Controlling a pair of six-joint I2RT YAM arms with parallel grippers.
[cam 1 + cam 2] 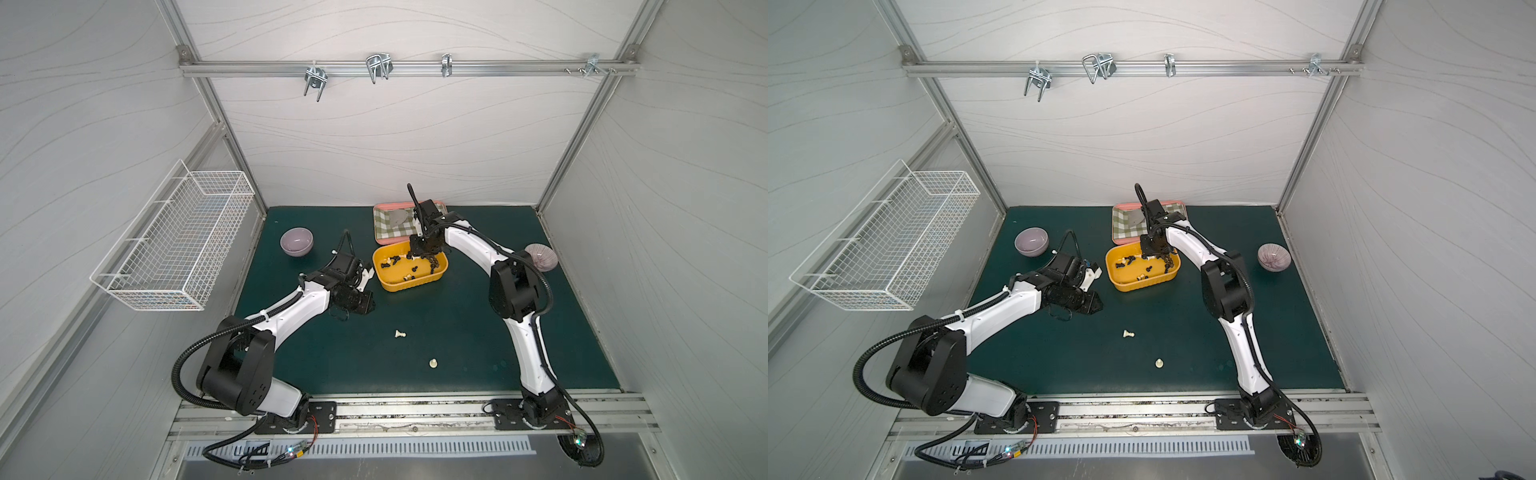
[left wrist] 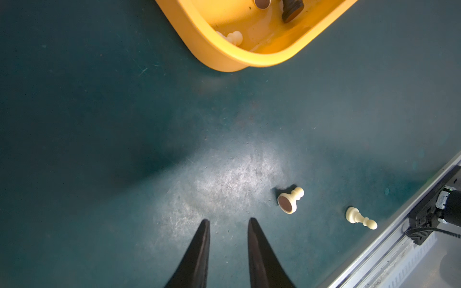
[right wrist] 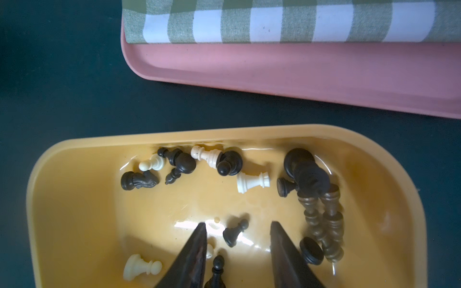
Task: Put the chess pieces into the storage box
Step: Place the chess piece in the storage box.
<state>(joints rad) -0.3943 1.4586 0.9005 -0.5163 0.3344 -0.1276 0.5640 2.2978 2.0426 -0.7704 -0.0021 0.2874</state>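
The box [image 1: 399, 286] is a shallow yellow-orange tub with rounded corners, upright on the tabletop [image 1: 457, 332]. In it lie the chess pieces [image 3: 253, 183], black, brown and cream, nearly all tipped on their sides. One cluster lies along a long wall, brown ones [image 3: 324, 219] crowd one end, and a black pawn [image 3: 234, 230] lies near the middle. Two more lie on the tabletop, apart from the box: a cream pawn [image 2: 290, 203] on its side with its dark base showing, and a slimmer cream piece [image 2: 360, 218] near it.

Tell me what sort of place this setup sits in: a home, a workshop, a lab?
Probably a lab test booth, not a home: an aluminium frame holds white wall panels, and the left arm and right arm are bolted to a front rail.
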